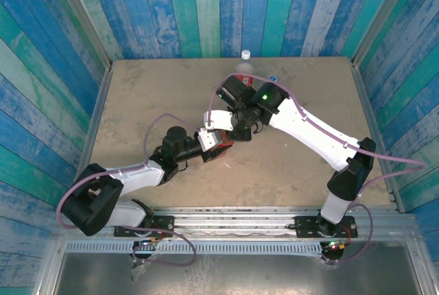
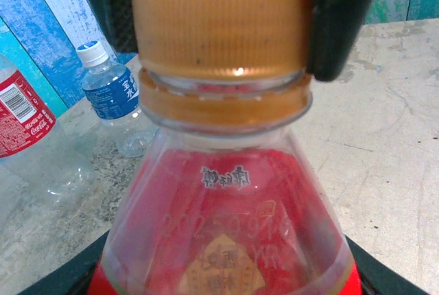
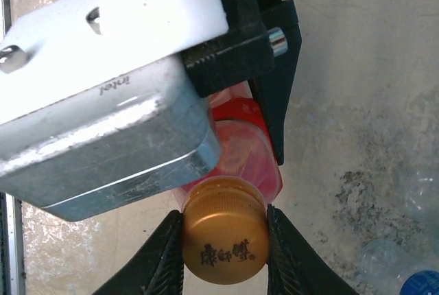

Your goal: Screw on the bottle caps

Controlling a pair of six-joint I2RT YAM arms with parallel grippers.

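The slim red bottle [image 2: 226,226] is held upright by its body in my left gripper [image 2: 226,282], which is shut on it. The orange cap [image 3: 223,230] sits on this bottle's neck. My right gripper [image 3: 225,248] is shut on the cap, one black finger [image 2: 339,20] pressed to each side. From above, both grippers meet at mid-table: the left gripper [image 1: 212,143] holds the red bottle [image 1: 223,149], and the right gripper [image 1: 238,132] sits just above it. A blue-label bottle [image 2: 113,96] stands behind with a white cap [image 2: 91,53] on it. The red-label bottle [image 2: 24,123] is at the left edge.
The left wrist's grey camera housing [image 3: 103,103] crowds close over the red bottle. A clear bottle with a white cap [image 1: 245,55] stands at the table's far edge, and the blue-label bottle stands beside the right arm. Striped plank walls enclose the table.
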